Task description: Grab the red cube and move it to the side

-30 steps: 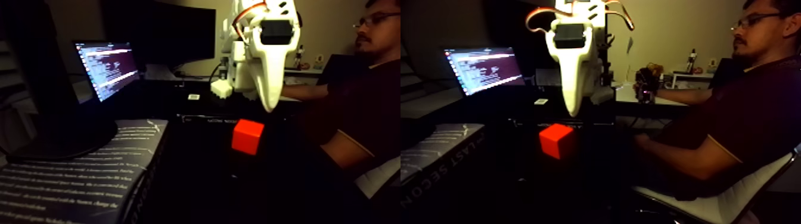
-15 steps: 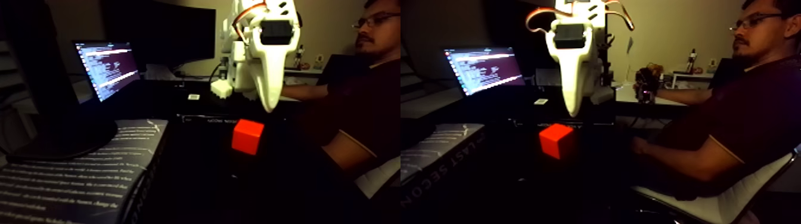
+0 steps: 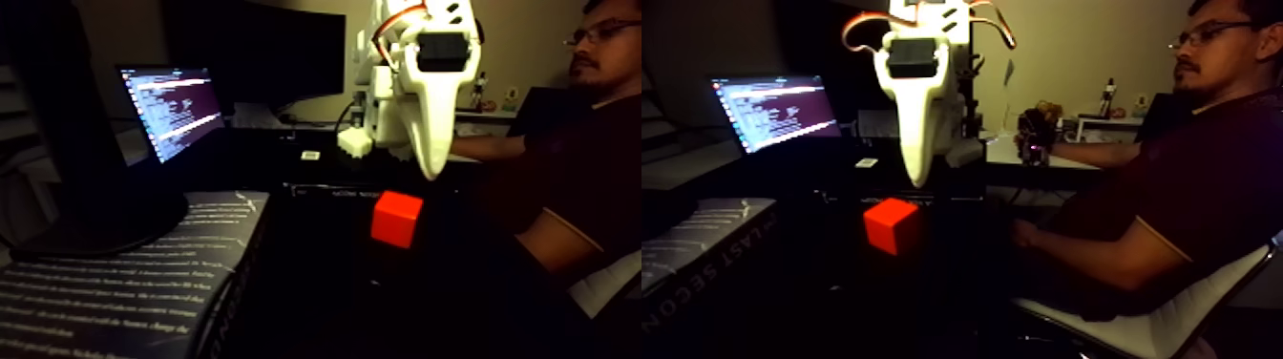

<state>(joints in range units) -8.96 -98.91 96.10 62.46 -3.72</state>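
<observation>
Red cube [image 3: 396, 219] sits on the dark table just below the white gripper [image 3: 431, 172], whose jaw opening cannot be told edge-on, so a descent may nudge it aside.

The red cube [image 3: 396, 219] is small, bright red-orange and smooth-faced, with no markings visible. It sits on a dark surface, turned so that one vertical edge faces the camera, and appears level rather than tipped. In the left half of the fixed view it lies at about 4 o'clock from centre; nothing touches it.
</observation>
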